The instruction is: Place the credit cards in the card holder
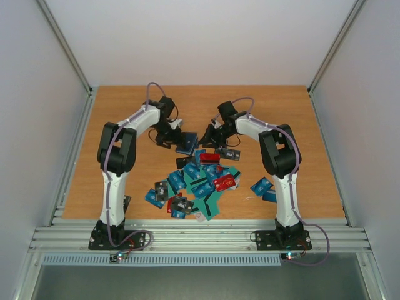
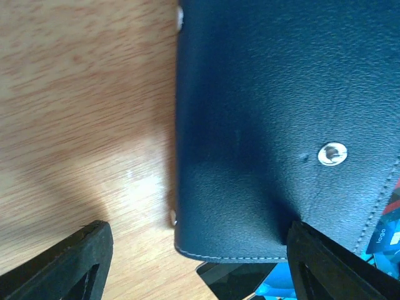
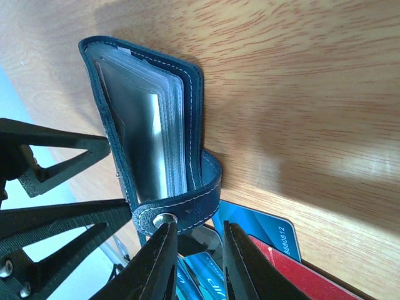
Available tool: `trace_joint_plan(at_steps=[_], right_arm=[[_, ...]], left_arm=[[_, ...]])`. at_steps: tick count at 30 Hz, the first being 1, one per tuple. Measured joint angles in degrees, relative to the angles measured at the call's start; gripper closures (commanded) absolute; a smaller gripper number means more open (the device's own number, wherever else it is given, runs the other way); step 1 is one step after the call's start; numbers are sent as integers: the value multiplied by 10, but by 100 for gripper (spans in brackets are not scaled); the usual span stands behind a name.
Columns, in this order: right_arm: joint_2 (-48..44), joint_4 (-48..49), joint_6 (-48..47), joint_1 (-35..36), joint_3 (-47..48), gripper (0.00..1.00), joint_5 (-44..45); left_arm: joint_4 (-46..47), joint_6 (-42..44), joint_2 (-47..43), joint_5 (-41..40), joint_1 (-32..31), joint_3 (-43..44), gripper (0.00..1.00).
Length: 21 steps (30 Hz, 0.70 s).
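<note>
The card holder (image 1: 186, 144) lies on the table (image 1: 281, 119) at the far edge of the heap of credit cards (image 1: 199, 181), between the two arms. The left gripper (image 2: 200, 244) is spread wide. From its wrist camera, one finger (image 2: 75, 265) sits over bare wood well off the holder's left edge, and the other (image 2: 331, 269) is at the holder's near right corner, so the dark blue cover fills the space ahead of and between them. It is not clamping the cover. A metal snap (image 2: 331, 154) shows on that cover, and a black card and a bit of a blue one peek out beneath the holder's near edge. The right gripper (image 3: 199, 236) is narrowed to a slim gap and has the holder's strap (image 3: 187, 209) just beyond its fingertips, beside the strap's snap. From this wrist camera the holder gapes partly open, one cover toward the table and the other lifted away, with a stack of clear sleeves (image 3: 169, 134) between them. A blue card (image 3: 259, 228) and a red card (image 3: 294, 269) lie flat on the wood just beside the right gripper's fingers. More cards lie apart from the heap near the right arm's base.
</note>
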Motion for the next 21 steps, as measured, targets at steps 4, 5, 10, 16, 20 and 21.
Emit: trace_joint_plan(at_steps=[4, 5, 10, 16, 20, 21], right_arm=[[2, 3, 4, 0, 0, 78, -5], [2, 5, 5, 0, 0, 78, -5], [4, 9, 7, 0, 0, 78, -8], [9, 12, 8, 0, 0, 79, -10], [20, 17, 8, 0, 2, 79, -12], [23, 17, 8, 0, 2, 79, -13]], left_arm=[[5, 0, 5, 8, -7, 3, 22], [5, 0, 9, 7, -9, 5, 23], [3, -5, 21, -21, -21, 26, 28], [-4, -9, 36, -62, -37, 49, 45], [-2, -7, 38, -72, -46, 52, 47], [-2, -7, 38, -74, -48, 52, 47]])
